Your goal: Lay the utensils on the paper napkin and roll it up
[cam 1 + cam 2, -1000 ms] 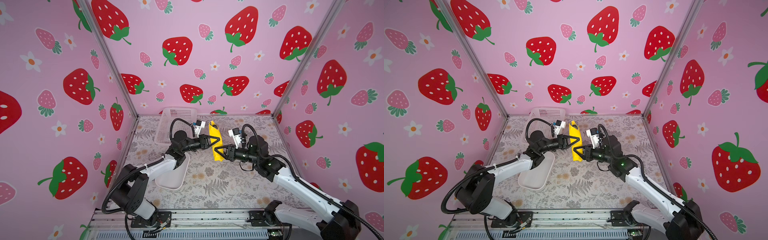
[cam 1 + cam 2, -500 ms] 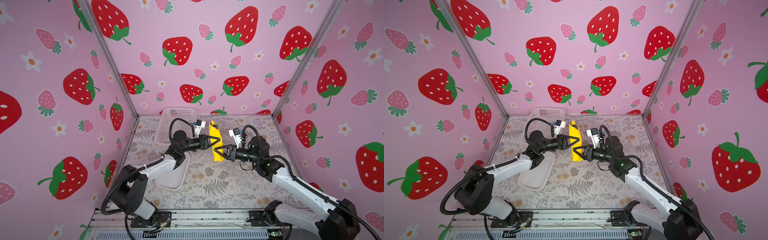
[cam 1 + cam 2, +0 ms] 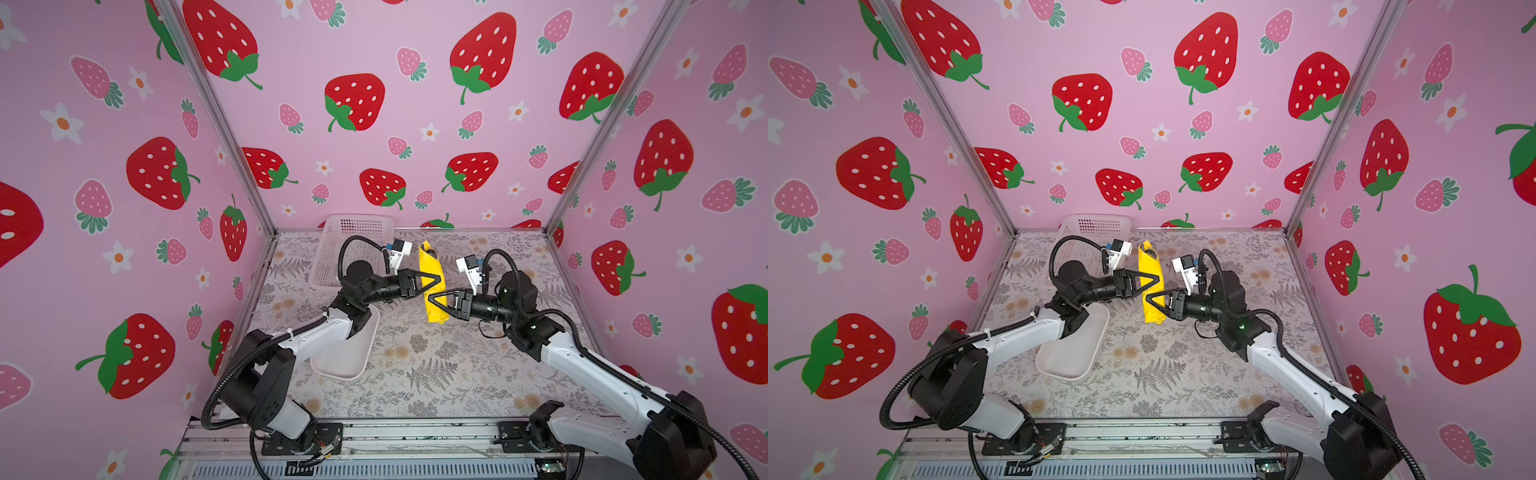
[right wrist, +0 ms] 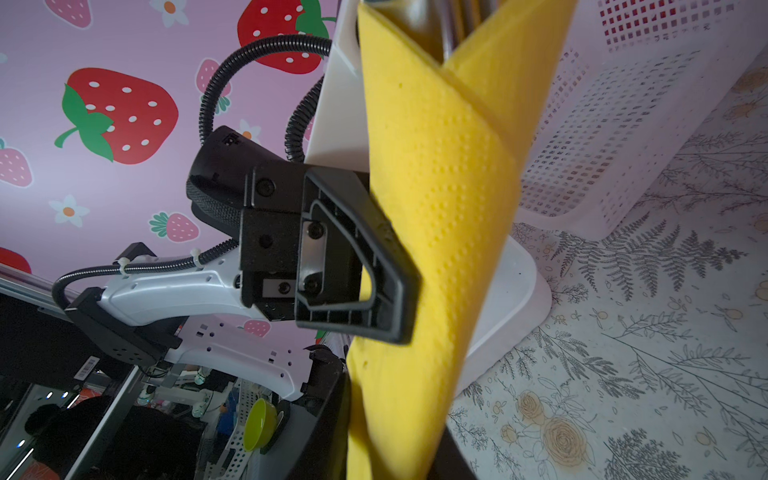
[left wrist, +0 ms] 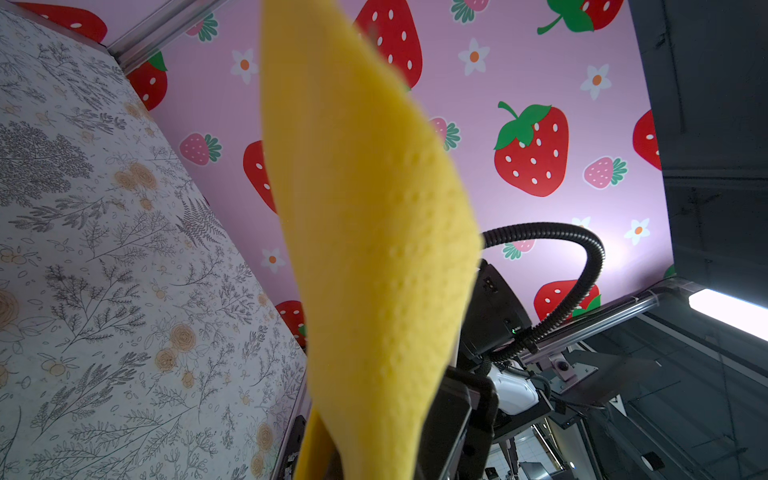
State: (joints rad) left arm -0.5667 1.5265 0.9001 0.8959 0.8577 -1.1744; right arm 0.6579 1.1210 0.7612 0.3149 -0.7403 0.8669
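Starting at your left, the white plastic mesh basket (image 3: 353, 249) stands at the back of the floral-patterned surface (image 3: 436, 365). The shallow white plastic tray (image 3: 345, 361) lies nearer you, partly under the left arm. Both sit aside from the work.

Moving inward, your left hand (image 3: 436, 278) reaches in from the left and is pinched narrow on the bright yellow paper napkin (image 3: 430, 262). The napkin is already wound into a slim tube, and this grip lands about midway along it. I judge the tube is lifted off the surface, though neither top view settles that. The right wrist view shows one black finger of this hand pressed flat on the outer flap, which is what stops the wrap from springing open.

The dark shiny metal utensils (image 4: 453, 20) are inside the tube. You can see only their ends in its open mouth in the right wrist view, and I cannot tell fork, spoon and knife apart there.

Further right, your right hand (image 3: 432, 298) comes in from the opposite side and looks closed on the lower stretch of the same tube, nearer you, with black fingers against the paper. Two grips spaced along the tube hold both the seam and the contents, so nothing should slide out of the bottom.

By my reading the rolling is essentially done. What remains is laying the bundle down without letting the flap loosen.
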